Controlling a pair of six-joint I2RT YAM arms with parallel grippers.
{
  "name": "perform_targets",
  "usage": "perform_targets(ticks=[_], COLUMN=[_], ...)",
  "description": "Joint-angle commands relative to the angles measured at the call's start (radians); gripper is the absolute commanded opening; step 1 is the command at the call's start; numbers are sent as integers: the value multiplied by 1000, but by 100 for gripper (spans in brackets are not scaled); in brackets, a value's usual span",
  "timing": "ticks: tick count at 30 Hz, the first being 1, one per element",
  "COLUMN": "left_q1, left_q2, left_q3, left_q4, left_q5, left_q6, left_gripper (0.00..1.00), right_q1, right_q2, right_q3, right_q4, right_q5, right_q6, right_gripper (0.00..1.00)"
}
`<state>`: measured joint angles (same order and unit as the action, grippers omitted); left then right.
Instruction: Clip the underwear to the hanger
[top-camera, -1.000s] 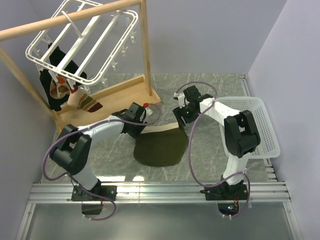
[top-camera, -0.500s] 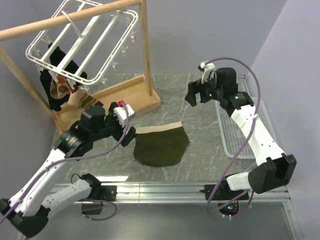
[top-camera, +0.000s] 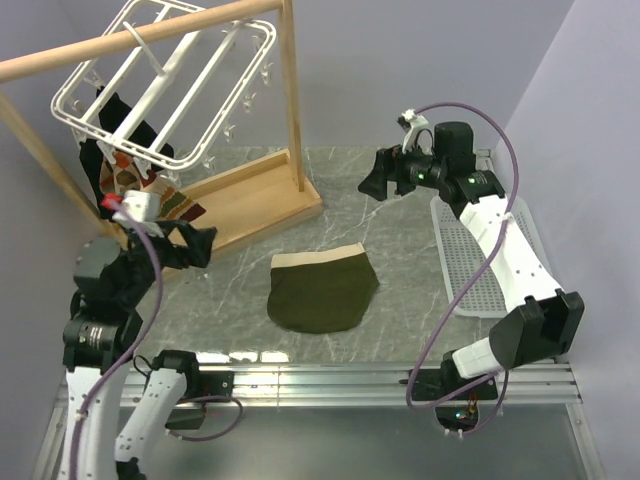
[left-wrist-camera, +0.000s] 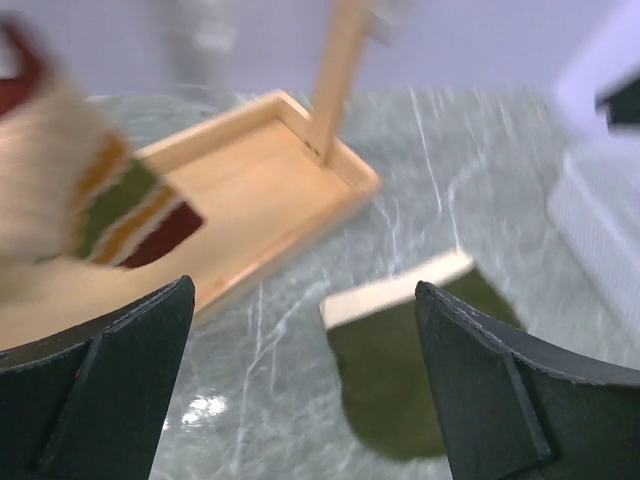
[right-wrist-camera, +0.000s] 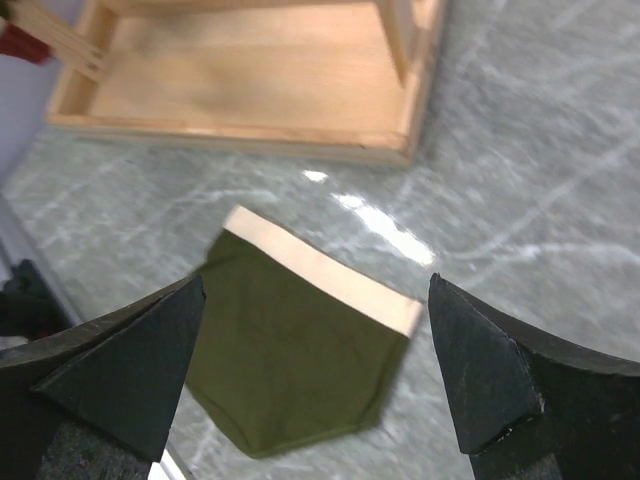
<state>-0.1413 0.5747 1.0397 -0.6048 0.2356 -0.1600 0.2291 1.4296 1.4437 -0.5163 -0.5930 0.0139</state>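
Jaws stand wide apart; the underwear (left-wrist-camera: 400, 370) lies flat near the wooden base (left-wrist-camera: 250, 190), beside a blurred, possibly striped cloth (left-wrist-camera: 120, 200).

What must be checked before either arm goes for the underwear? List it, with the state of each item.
1. Underwear lies flat on the table, touched by neither arm: ok.
2. Left gripper open and empty, raised above the table: ok.
3. Right gripper open and empty, raised above the table: ok.
4. Pale waistband uncovered, on the edge facing the wooden stand: ok.
5. Hanger has empty clips along its right side: ok.
6. Underwear clipped to the hanger: not ok, not yet done.
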Motion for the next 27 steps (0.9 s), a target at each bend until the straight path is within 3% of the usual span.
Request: perform_targets(ticks=[1, 2, 5, 8, 12, 16, 21, 27], left_q1=[139, 245, 383, 454, 479, 479, 476, 477], left_q2=[-51, -71, -105, -107, -79, -81, -53, 46], left_q3=[59, 65, 82, 92, 92, 39, 34, 91], left_q4=[43, 37, 7, -18, -6, 216, 335, 379], left_q5=[13, 28, 85, 120, 116, 232, 254, 281], left_q6=[-238, -266, -386, -437, -521, -541, -480, -382], left_gripper=[97, 97, 93, 87, 87, 88, 86, 72], right_q1=[-4, -2, -1, 50, 218, 416, 496, 575], right_q2=[50, 60, 97, 89, 83, 110, 138, 120], right_q3=[89, 104, 113, 90, 132, 176, 146, -11], right_q4=[55, 61, 175, 281, 305, 315, 429, 700], right_q5=[-109, -120, -210, -182, -24, 162, 243, 279], right_q6=[55, 87, 199, 232, 40, -120, -152, -61], right_gripper=[100, 100, 97, 97, 97, 97, 98, 97])
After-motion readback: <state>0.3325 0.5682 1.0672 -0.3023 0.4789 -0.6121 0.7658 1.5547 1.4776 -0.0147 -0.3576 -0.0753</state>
